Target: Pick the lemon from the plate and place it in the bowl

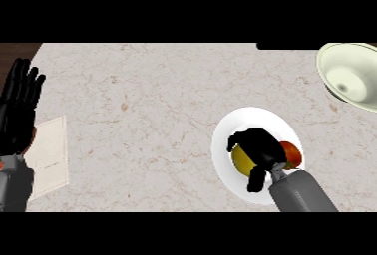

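Right hand (256, 149): down over the white plate (234, 124) close by me, black fingers curled around the lemon (242, 160).
Lemon: on the plate, mostly covered, yellow showing under the palm.
Red thing (292, 152): touching the lemon's right side, partly hidden.
Left hand (18, 112): resting at the left edge, fingers straight and up.
Paper (49, 155): flat beside that hand.
Bowl (352, 74): far right corner, well apart from the plate.
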{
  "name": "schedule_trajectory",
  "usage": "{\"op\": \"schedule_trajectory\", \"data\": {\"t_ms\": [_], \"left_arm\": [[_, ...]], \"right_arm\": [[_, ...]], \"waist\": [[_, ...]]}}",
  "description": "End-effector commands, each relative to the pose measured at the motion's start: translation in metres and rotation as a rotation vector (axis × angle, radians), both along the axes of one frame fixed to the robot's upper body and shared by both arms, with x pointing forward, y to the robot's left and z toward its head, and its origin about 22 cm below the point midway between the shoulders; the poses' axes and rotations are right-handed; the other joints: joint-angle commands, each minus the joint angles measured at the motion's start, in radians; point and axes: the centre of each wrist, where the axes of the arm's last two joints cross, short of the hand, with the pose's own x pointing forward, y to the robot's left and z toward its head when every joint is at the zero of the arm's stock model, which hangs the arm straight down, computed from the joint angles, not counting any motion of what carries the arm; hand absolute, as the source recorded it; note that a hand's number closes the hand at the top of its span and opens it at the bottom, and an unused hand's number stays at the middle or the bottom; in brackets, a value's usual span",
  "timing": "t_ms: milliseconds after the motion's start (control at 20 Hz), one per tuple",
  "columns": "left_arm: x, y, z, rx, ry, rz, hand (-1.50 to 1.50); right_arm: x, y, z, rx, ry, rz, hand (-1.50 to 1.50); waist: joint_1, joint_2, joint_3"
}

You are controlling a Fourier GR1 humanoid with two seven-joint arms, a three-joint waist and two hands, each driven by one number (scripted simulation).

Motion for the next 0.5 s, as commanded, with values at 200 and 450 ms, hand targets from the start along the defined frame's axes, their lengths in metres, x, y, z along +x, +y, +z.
{"op": "schedule_trajectory", "data": {"t_ms": [200,450], "left_arm": [[0.022,0.006,0.004,-0.002,-0.005,0.020,0.00],[-0.007,0.027,0.000,0.001,0.008,0.044,0.00]], "right_arm": [[0.004,-0.008,-0.001,0.024,-0.076,0.040,1.50],[-0.002,-0.160,0.026,-0.070,-0.130,-0.175,1.50]], "waist": [[-0.004,0.006,0.004],[-0.037,0.003,0.006]]}}
